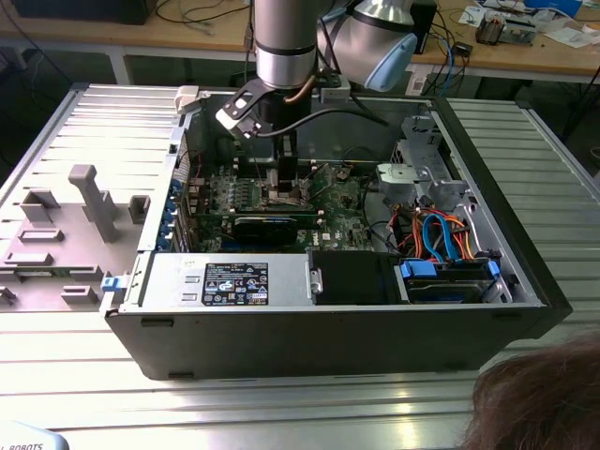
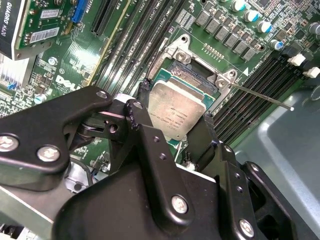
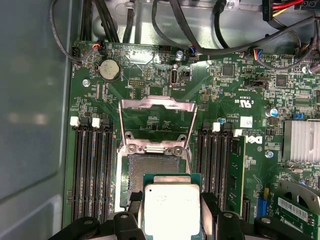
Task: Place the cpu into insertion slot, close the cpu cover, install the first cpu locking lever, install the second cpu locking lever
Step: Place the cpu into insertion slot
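First wrist view, nearest: black two-fingered pincer [image 3: 172, 215] clamped on the small square silver-topped cpu [image 3: 171, 202], held just over the dark, metal-rimmed insertion slot [image 3: 152, 167], seemingly unseated. Beyond: thin silvery windowed cpu cover [image 3: 156, 120], raised open. Closing and both latching steps not yet done.

Your silver-grey cylindrical robot arm [image 1: 286, 42] stands vertical in the exterior view. Your black two-fingered metal gripper [image 2: 172, 107] points straight down, its fingers [image 3: 134, 204] clamped on opposite edges of the small silver-topped square cpu [image 3: 171, 212], held flat.
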### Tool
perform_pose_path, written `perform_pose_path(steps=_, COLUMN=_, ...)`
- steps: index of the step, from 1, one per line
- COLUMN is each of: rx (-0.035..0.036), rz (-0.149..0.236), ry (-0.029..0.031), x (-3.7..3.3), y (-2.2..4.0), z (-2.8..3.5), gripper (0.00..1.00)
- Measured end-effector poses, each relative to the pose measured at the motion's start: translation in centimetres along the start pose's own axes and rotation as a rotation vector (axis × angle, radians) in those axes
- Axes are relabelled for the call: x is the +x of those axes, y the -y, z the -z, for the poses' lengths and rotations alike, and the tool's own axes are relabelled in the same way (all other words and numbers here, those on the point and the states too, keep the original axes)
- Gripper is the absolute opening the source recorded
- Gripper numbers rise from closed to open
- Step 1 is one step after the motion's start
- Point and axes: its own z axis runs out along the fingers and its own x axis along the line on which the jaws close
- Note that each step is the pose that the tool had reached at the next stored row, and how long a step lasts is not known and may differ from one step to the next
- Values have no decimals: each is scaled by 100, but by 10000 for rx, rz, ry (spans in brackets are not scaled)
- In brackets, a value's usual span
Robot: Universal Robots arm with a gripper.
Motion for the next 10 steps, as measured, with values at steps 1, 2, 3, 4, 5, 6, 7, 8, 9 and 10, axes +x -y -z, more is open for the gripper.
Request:
perform_pose_path(steps=1, rx=0, rz=-1, ry=0, x=0, y=4, z=-1, gripper=55)
perform_pose_path(steps=2, rx=-1, rz=-1, ry=0, x=1, y=8, z=-2, gripper=55)
perform_pose_path(steps=3, rx=0, rz=1, ry=0, x=1, y=9, z=-2, gripper=55)
perform_pose_path(steps=4, rx=0, rz=0, ry=0, x=1, y=11, z=-2, gripper=55)
perform_pose_path(steps=5, rx=0, rz=-1, ry=0, x=1, y=15, z=-3, gripper=55)
perform_pose_path(steps=6, rx=0, rz=-1, ry=-1, x=1, y=18, z=-3, gripper=55)
perform_pose_path(steps=7, rx=0, rz=-1, ry=-1, x=1, y=20, z=-4, gripper=55)
perform_pose_path(steps=8, rx=0, rz=0, ry=0, x=1, y=23, z=-4, gripper=55)
perform_pose_path(steps=9, rx=1, rz=1, ry=1, x=1, y=26, z=-5, gripper=55)
perform_pose_path(steps=10, rx=1, rz=0, ry=1, x=1, y=27, z=-5, gripper=55)
